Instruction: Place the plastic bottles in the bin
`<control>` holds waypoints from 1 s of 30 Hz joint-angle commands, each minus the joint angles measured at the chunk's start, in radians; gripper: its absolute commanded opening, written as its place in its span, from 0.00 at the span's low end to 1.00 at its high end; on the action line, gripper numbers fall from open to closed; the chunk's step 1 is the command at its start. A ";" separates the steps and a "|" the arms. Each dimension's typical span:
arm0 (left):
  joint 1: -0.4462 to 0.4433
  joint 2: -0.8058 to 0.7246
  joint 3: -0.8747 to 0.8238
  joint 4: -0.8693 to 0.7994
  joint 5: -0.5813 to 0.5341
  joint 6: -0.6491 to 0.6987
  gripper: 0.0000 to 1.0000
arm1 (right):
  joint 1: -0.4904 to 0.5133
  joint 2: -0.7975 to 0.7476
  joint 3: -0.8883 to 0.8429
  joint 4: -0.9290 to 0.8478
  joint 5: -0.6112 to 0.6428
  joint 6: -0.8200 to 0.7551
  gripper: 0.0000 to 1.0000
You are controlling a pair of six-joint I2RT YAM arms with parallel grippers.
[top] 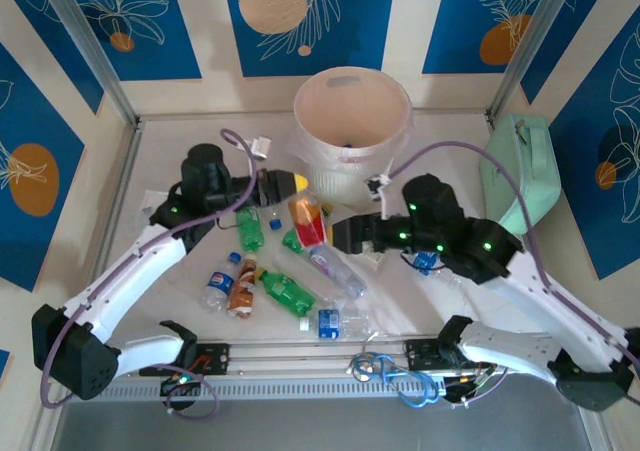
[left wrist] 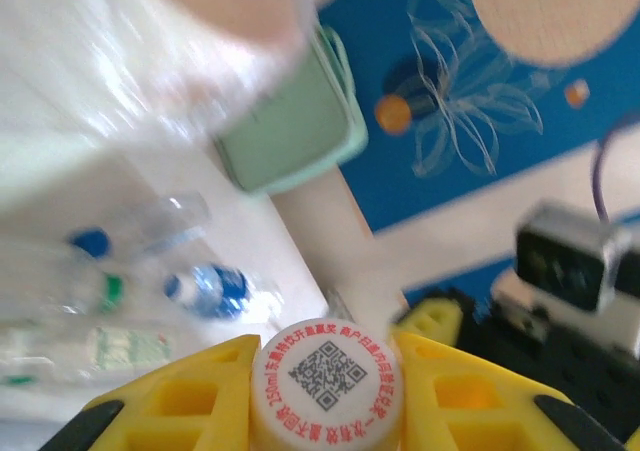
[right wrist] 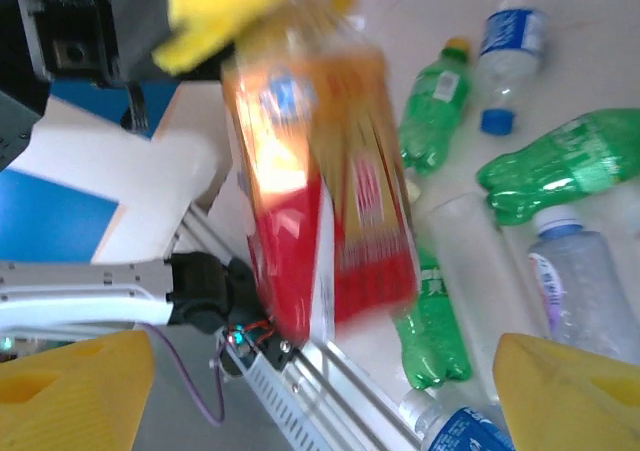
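left clamps bottle by the cap, right stands open

top external: left gripper (top: 295, 183) sits left of the bin (top: 400, 136), its yellow fingers closed on the top of the red-orange bottle (top: 308, 219). that bottle hangs between the two grippers, just in front of the bin and outside it. cannot tell if its base clears the table (top: 450, 301). right gripper (top: 345, 233) is just right of the bottle; its fingers are too dark to read here. the loose bottles (top: 287, 291) lie in a cluster on the table between the arms, green, clear and blue-labelled. the mint-green case (top: 520, 171) is at the right edge.

left wrist: the left gripper (left wrist: 325, 371) pinches the white cap (left wrist: 325, 379) from both sides, with the yellow fingers (left wrist: 200, 396) touching it. more bottles, including a blue-labelled bottle (left wrist: 205, 291), lie blurred on the table below. the mint-green case (left wrist: 290, 121) is beyond them.

right wrist: right gripper (right wrist: 320, 391) has its jaws wide, with the yellow fingertips (right wrist: 565, 391) at the frame corners and nothing gripped. the red-orange bottle (right wrist: 320, 201) hangs in the gap, clear of both pads, held from above by the left gripper (right wrist: 230, 11). green bottles (right wrist: 435, 111) and clear ones lie on the table to the right.
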 commanded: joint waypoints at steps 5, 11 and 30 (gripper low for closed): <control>0.122 0.059 0.206 -0.057 -0.369 -0.128 0.19 | -0.068 -0.100 -0.027 -0.243 0.268 0.124 0.89; 0.109 0.273 0.440 0.039 -0.460 -0.217 0.17 | -0.127 -0.116 -0.096 -0.285 0.266 0.222 0.88; -0.090 0.836 1.292 -0.573 -0.770 0.387 0.09 | -0.125 -0.178 -0.162 -0.375 0.295 0.316 0.87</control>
